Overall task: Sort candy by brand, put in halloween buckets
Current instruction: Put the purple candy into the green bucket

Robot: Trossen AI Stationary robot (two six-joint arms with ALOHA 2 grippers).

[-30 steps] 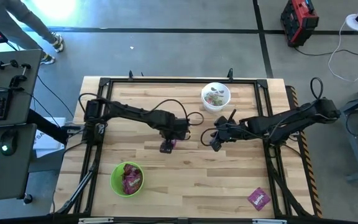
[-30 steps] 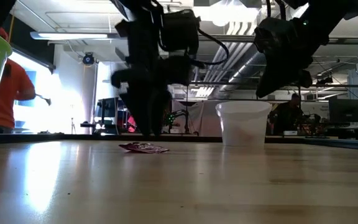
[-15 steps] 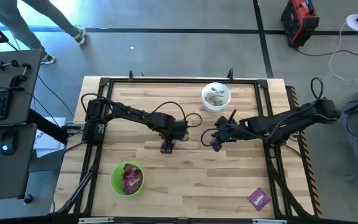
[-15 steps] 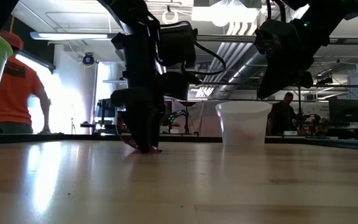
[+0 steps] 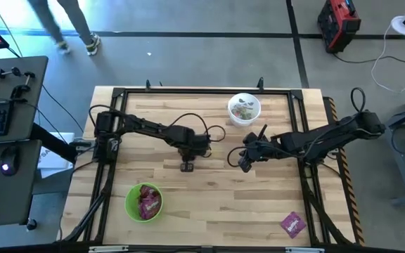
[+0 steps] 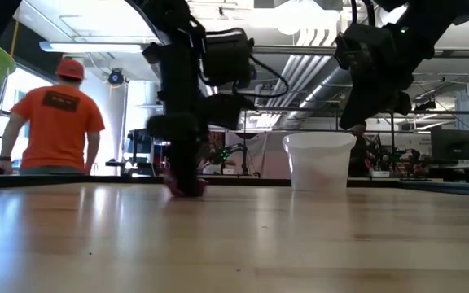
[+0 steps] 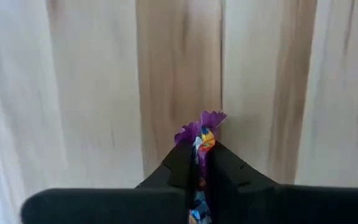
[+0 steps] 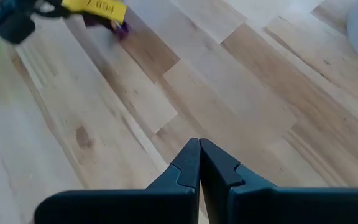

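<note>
Your left gripper [image 5: 187, 166] is down at the middle of the wooden table [image 5: 216, 204], its fingers pinched on a flat purple-magenta candy packet [image 7: 199, 134]. Your right gripper [image 5: 244, 161] hangs clamped shut and empty just to its right. You have the lime green plastic bucket [image 5: 143, 202] near left holding purple packets, the white bucket [image 5: 245, 109] at the far edge holding small wrapped sweets. One more purple packet [image 5: 293, 224] lies near right; its white print is unreadable.
</note>
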